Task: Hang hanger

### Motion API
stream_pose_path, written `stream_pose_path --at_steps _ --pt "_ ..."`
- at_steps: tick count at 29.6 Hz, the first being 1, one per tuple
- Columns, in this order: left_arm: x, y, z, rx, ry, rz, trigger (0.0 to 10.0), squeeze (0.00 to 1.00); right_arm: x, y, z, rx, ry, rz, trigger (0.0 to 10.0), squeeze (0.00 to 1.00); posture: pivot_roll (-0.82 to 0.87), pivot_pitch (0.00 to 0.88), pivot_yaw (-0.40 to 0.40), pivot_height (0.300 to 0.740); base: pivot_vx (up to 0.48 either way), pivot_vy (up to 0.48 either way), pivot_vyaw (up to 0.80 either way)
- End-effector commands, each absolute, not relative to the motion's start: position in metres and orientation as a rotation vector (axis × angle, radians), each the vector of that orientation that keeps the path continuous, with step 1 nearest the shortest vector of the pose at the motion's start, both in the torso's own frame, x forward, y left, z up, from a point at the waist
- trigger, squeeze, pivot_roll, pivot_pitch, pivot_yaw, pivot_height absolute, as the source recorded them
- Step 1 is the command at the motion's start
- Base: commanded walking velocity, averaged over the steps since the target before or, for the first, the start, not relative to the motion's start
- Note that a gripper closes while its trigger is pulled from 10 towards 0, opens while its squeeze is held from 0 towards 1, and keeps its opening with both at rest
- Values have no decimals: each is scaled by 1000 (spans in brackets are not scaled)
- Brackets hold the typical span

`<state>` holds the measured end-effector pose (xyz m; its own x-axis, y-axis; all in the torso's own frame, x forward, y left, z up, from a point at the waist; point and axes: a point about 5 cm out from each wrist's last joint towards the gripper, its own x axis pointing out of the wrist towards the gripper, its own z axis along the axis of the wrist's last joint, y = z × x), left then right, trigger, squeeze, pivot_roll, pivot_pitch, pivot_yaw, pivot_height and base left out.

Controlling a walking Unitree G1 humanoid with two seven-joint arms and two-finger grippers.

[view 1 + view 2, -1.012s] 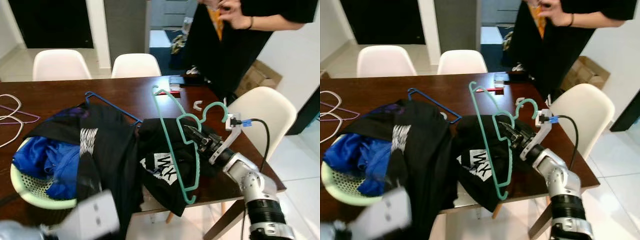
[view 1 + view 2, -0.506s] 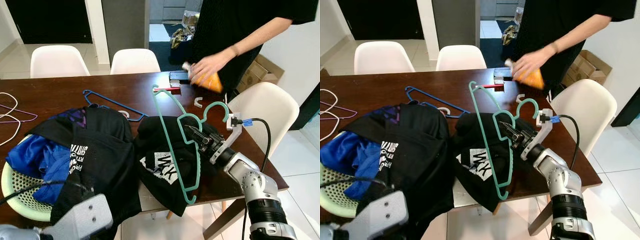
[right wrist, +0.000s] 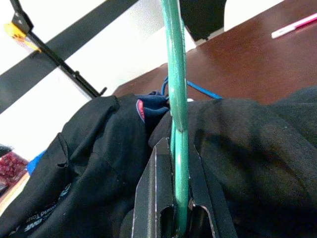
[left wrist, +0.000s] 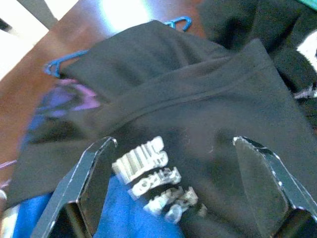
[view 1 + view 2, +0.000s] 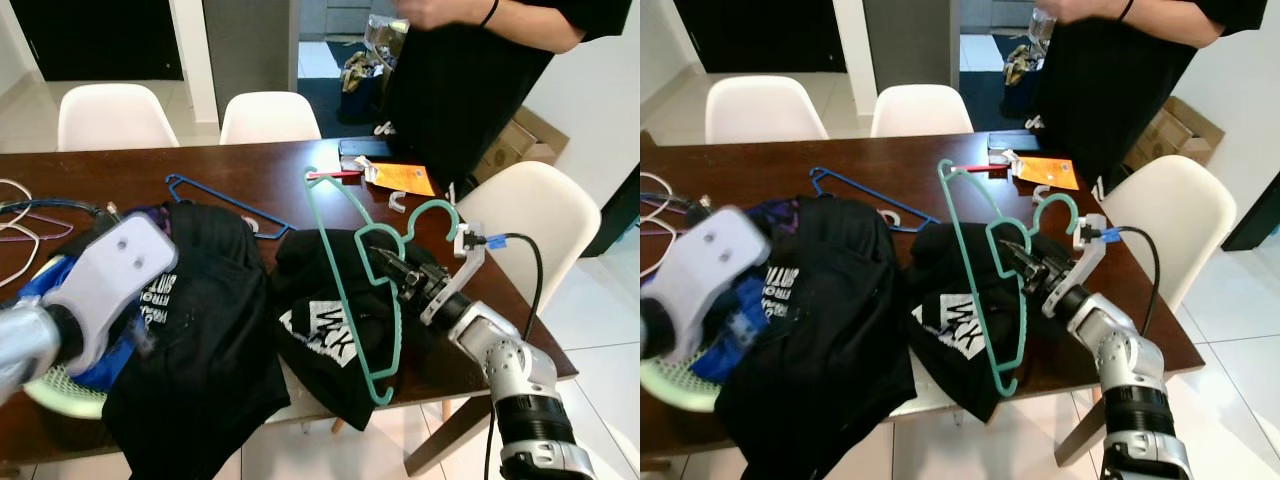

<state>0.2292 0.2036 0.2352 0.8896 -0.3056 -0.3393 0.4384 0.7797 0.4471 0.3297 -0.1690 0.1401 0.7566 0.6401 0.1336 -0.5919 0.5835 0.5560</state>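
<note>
A dark brown wooden dining table (image 5: pixel 130 168) stands on a pale tiled floor, with two white chairs (image 5: pixel 268 118) along its far edge and a third (image 5: pixel 530 215) at its right end; a person in black (image 5: pixel 1110 70) stands past the far right corner, near a cardboard box (image 5: pixel 515 150). Black T-shirts (image 5: pixel 830 330) sprawl over the near edge, partly covering a pale green laundry basket (image 5: pixel 665 380) of blue clothes. A blue wire hanger (image 5: pixel 215 200), a pink pen (image 5: pixel 978 169) and an orange packet (image 5: pixel 402 178) lie farther back. The right gripper (image 5: pixel 385 266) pinches a teal plastic hanger (image 5: pixel 345 290) upright over a printed black shirt near the right end. The left gripper (image 4: pixel 173 183) hovers spread wide above the black shirt beside the basket.
</note>
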Motion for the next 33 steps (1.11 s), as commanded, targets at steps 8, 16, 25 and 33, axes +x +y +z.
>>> stream_pose_path --at_steps 8,16,25,33 --pt "268 160 207 342 180 -288 10000 0 329 -171 141 608 91 713 10000 0 119 73 -78 740 0 0 0" --pt "273 137 206 294 167 -370 10000 0 329 -171 140 602 94 714 10000 0 102 67 -76 740 0 0 0" --pt "267 112 194 337 238 -442 10000 0 329 -171 140 600 93 708 10000 0 101 70 -74 740 0 0 0" --pt "263 124 191 366 304 -304 4784 0 329 -170 140 605 97 711 10000 0 108 69 -75 740 0 0 0"
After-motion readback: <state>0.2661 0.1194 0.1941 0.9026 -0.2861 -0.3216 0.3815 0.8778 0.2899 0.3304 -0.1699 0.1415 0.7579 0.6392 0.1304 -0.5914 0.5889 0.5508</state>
